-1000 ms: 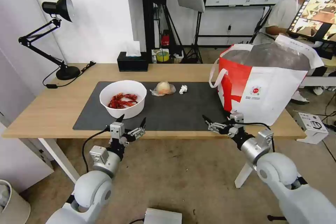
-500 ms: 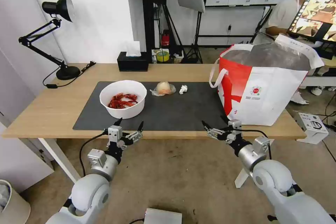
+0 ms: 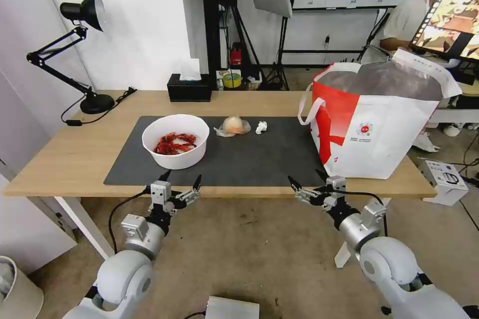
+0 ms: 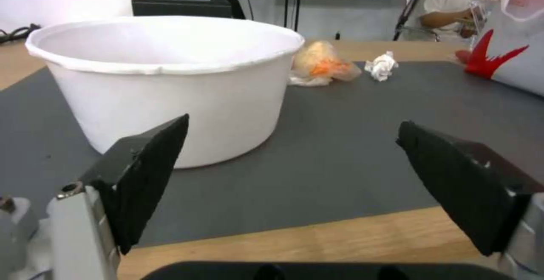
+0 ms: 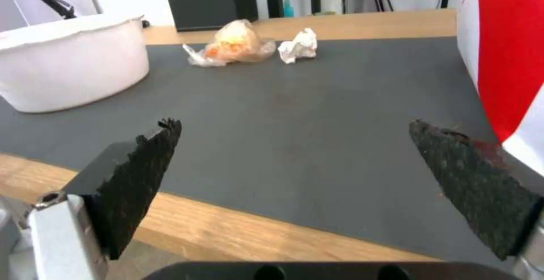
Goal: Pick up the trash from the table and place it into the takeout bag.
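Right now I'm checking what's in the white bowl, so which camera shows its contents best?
The head view: it looks down into the white bowl and shows the red shells inside. The left wrist view shows its outer wall and rim from the side, close up; the right wrist view shows its side farther off. Neither reveals the contents.

White bowl [image 3: 175, 140], wrapped lump [image 3: 233, 125], wad [image 3: 261, 127]; bag [image 3: 379, 119] upright.

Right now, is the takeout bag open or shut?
Open: the bag stands upright on the table, its top spread wide and the silver lining showing.
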You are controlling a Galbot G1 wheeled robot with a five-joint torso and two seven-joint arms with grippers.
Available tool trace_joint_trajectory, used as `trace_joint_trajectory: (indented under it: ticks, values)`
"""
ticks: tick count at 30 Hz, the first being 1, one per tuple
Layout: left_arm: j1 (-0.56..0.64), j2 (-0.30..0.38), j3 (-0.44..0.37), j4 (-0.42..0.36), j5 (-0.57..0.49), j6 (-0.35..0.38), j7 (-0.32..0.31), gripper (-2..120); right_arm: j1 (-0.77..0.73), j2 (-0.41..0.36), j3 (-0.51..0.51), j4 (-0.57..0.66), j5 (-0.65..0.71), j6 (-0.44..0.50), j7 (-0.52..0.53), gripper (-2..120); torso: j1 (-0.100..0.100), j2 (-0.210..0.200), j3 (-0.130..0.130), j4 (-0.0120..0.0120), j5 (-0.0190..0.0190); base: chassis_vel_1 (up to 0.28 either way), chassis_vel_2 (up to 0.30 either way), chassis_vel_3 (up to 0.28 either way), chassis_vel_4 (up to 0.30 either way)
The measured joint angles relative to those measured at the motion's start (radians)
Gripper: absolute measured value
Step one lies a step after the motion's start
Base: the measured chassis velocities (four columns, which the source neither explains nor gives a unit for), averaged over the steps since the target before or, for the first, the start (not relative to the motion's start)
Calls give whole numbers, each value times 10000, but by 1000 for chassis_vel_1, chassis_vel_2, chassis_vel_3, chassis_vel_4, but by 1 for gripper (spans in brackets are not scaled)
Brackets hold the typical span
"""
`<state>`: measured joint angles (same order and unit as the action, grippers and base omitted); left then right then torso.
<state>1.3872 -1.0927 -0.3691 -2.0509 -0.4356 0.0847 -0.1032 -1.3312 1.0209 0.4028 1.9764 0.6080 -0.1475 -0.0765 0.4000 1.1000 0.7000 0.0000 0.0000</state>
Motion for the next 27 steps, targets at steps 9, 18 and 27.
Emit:
trace_joint_trajectory:
  ticks: [9, 18, 27]
  values:
    - [-48, -6, 49, 64, -7, -5, 7, 100, 128, 31, -117, -77, -7, -18, 30, 100, 0, 0, 0, 0, 0, 0, 0, 0, 0]
    - [-95, -34, 97, 114, -20, -12, 9, 100, 1019, -69, -501, -368, 235, -255, 316, 100, 0, 0, 1, 0, 0, 0, 0, 0, 0]
    - [-114, -121, 219, 246, 96, -13, 5, 100, 3971, 91, -1950, -1756, 843, -968, 1300, 100, 0, 0, 2, 2, 0, 0, 0, 0, 0]
